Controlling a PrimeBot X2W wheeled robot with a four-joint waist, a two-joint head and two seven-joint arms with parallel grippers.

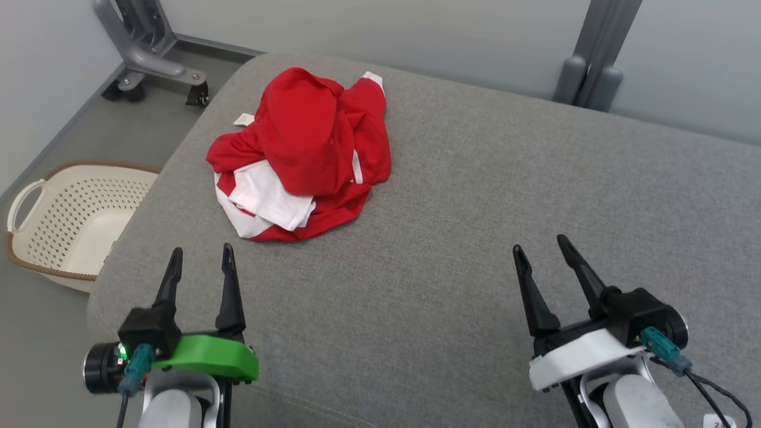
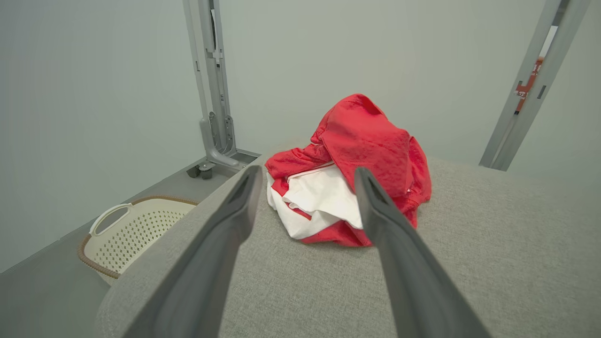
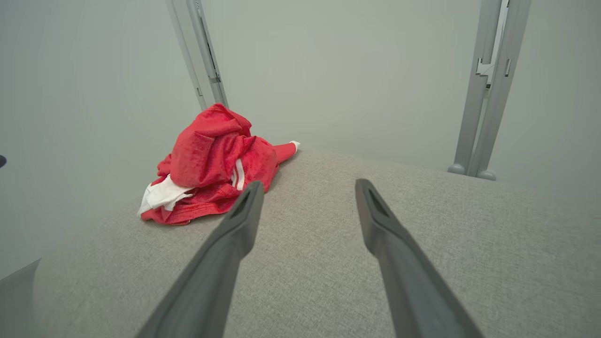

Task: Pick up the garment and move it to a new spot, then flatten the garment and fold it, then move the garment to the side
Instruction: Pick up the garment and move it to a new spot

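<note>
I count one garment (image 1: 303, 148), a crumpled red and white heap on the far left part of the grey padded surface (image 1: 475, 238). I have two grippers over the near edge, the left gripper (image 1: 201, 249) and the right gripper (image 1: 540, 244), both with fingers spread and gripping nothing. One cream perforated basket (image 1: 101, 165) stands on the floor left of the surface. Two grey metal frames rise behind it: a wheeled leg (image 1: 148, 59) and a post (image 1: 594, 59). The garment lies just ahead of the left gripper, apart from it. It is well apart from the right one, ahead and to its left, across bare grey fabric.
</note>
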